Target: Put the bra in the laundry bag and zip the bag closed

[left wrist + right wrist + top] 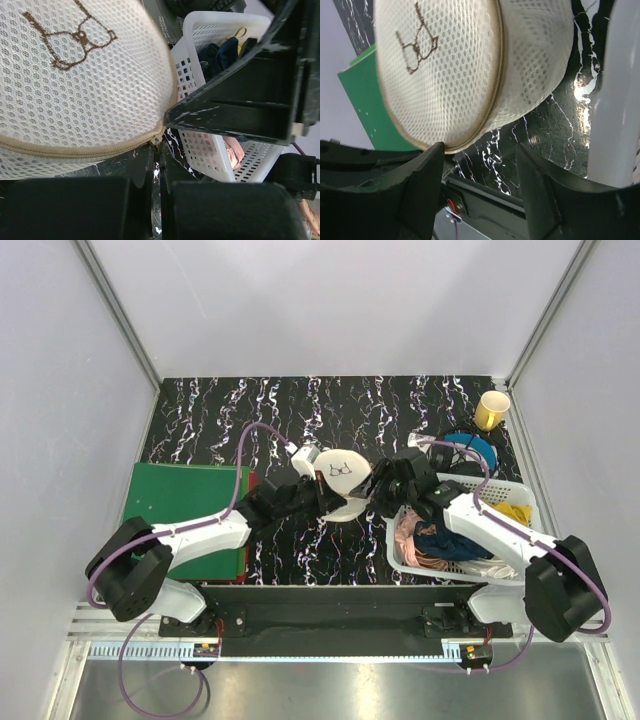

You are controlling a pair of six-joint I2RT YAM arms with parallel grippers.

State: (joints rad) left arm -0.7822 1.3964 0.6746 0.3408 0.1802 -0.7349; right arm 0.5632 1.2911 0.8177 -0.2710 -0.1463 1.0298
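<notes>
The laundry bag [342,478] is a round cream mesh pouch with a dark glasses-like mark, lying at the table's centre. Its two halves lie together along the tan zip [497,85]. My left gripper [322,502] is at the bag's near left edge; in the left wrist view it [159,150] is shut on the small zipper pull [158,141] at the bag [75,85] rim. My right gripper [380,492] is open at the bag's right side; in the right wrist view [480,160] one finger [427,165] touches the bag [450,75] edge. The bra is not visible.
A white lattice basket [498,483] with several clothes stands just right of the bag, also in the left wrist view [200,60]. A green board [185,510] lies at the left. A yellow cup [491,410] and a blue round object [470,450] sit at the back right.
</notes>
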